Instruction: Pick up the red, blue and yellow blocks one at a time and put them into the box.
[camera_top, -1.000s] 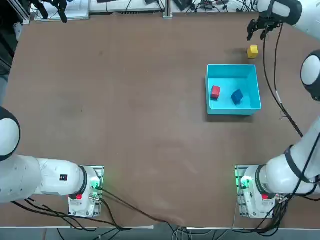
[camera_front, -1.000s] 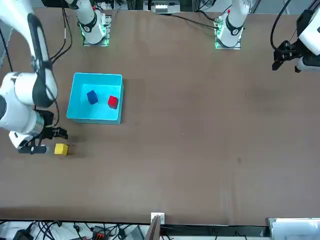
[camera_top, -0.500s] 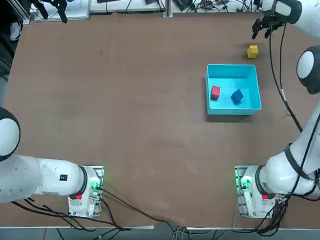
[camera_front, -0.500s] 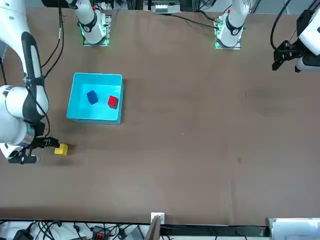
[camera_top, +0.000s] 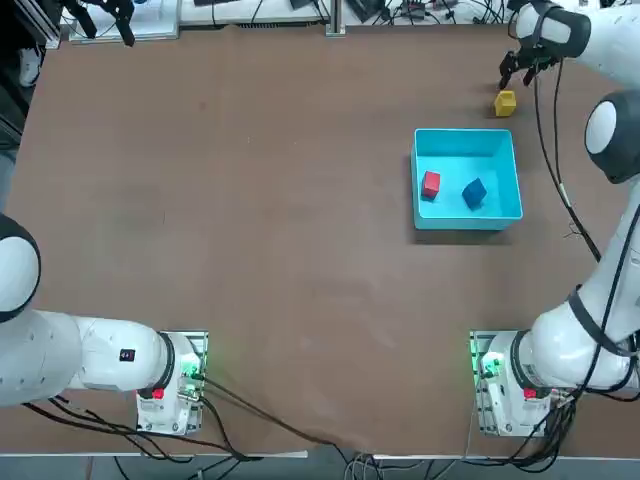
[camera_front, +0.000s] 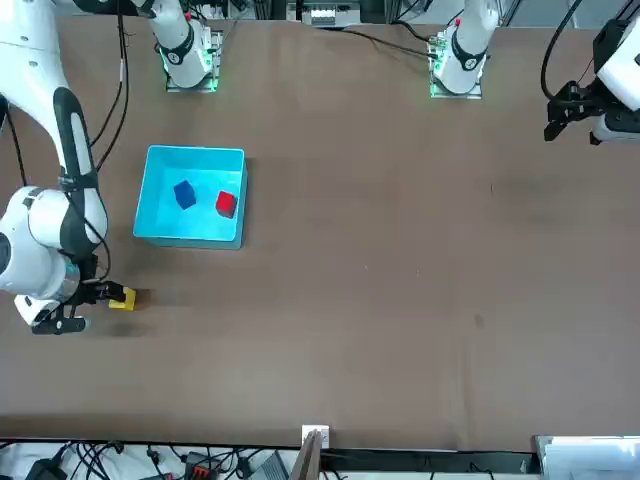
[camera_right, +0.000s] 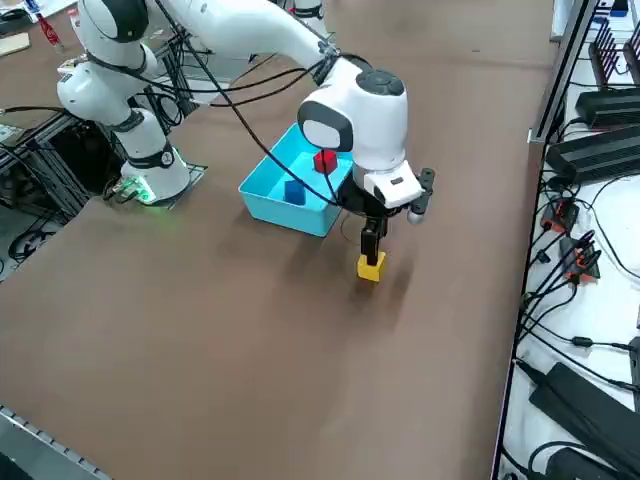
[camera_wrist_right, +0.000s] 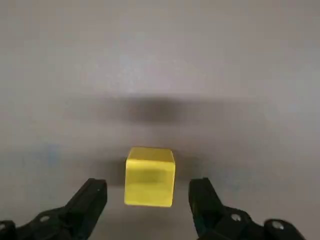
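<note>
Top view: the right pincer (camera_top: 516, 82), spread and holding nothing, has swung back toward the yellow block (camera_top: 505, 103), on the table (camera_top: 300, 250) at one o'clock from the box (camera_top: 466, 227); red and blue already lie inside, so only this pick remains.

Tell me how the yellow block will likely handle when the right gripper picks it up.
The yellow block looks rigid, so it should hold its shape when squeezed. Its flat faces suggest it would slide rather than roll if the open right gripper nudged it. Being a small cube, it is probably light.
</note>
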